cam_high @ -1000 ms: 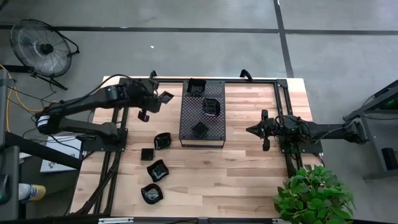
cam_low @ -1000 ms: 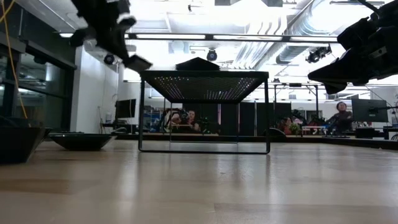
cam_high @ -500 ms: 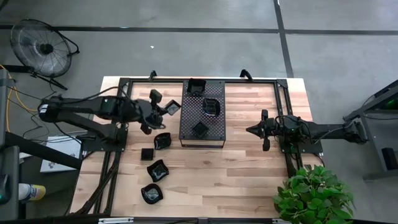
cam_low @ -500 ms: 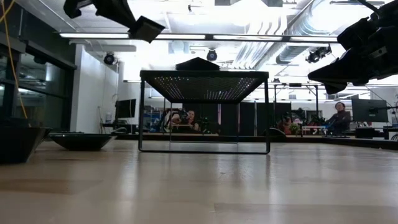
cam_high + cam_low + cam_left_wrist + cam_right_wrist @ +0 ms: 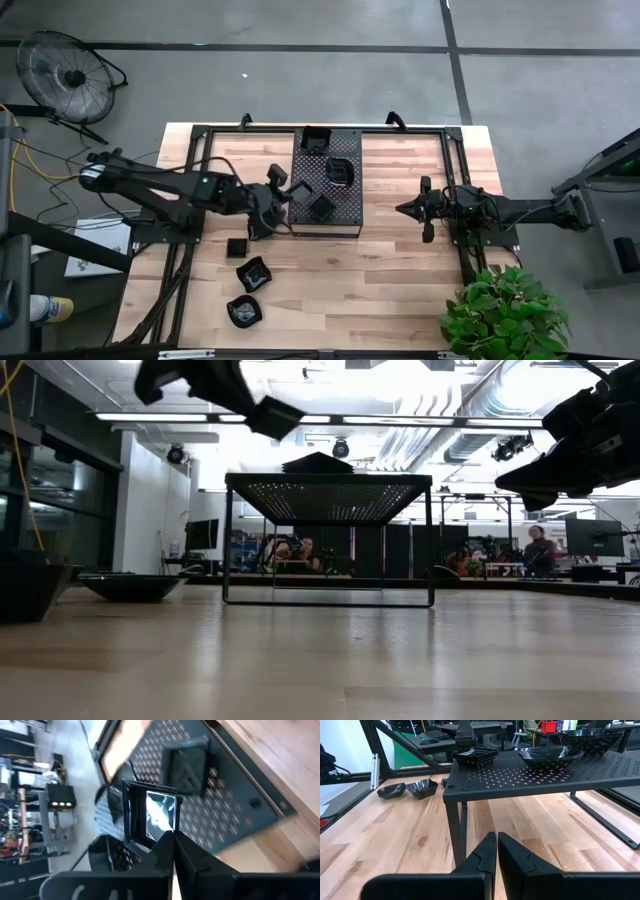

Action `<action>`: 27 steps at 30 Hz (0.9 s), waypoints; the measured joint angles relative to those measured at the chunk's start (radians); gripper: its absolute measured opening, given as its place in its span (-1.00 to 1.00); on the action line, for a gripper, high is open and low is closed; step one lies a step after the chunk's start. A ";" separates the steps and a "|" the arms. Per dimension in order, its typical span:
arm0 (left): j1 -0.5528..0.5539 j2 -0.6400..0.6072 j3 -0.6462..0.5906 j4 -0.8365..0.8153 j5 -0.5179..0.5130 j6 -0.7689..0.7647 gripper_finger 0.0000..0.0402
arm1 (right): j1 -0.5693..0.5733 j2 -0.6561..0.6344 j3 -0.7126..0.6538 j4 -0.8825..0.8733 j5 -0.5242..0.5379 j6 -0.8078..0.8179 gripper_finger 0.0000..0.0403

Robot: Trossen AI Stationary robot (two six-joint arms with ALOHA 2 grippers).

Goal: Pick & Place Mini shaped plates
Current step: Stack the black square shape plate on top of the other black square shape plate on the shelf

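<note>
My left gripper [image 5: 286,194] is shut on a small glossy black square plate [image 5: 150,815], held in the air at the left edge of the perforated black tray [image 5: 345,200]. In the low view the plate [image 5: 275,417] hangs tilted above tray height. On the tray rest three mini plates [image 5: 316,140], [image 5: 341,172], [image 5: 321,207]. Four more [image 5: 236,246], [image 5: 253,272], [image 5: 243,311] lie on the wooden table. My right gripper [image 5: 424,210] waits shut at the table's right, touching nothing. My left gripper pinches the square plate's rim [image 5: 161,836] between its two fingers, at the side nearest the wrist. The fingers slant downward, coming from the table's left. The plate is lifted clear and tilted, sticking out beyond the fingertips over the tray's left edge.
The tray stands on thin legs [image 5: 227,540] above the table, seen close in the right wrist view [image 5: 530,775]. Black frame rails [image 5: 190,200] run along both sides. A green plant [image 5: 505,315] sits at the near right corner. Bare wood [image 5: 380,280] lies in front of the tray.
My left gripper has swung with the square plate from the far left of the table toward the right and near, up to the tray's left edge. It has rolled a little, and the plate has stayed lifted clear throughout.
</note>
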 joint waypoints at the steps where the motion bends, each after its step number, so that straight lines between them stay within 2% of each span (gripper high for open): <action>1: 0.000 0.012 0.000 0.023 0.000 0.001 -1.00 | 0.000 0.000 0.000 0.000 0.000 0.000 -0.94; 11: -0.004 0.114 0.045 0.083 0.007 0.017 -1.00 | 0.000 0.000 0.000 0.000 0.000 0.000 -0.94; 22: -0.013 0.198 0.096 0.094 0.080 0.033 -1.00 | 0.000 0.000 0.000 0.000 0.000 0.000 -0.94; 27: -0.013 0.214 0.096 0.091 0.048 0.001 -1.00 | 0.000 0.000 0.000 0.000 0.000 0.000 -0.94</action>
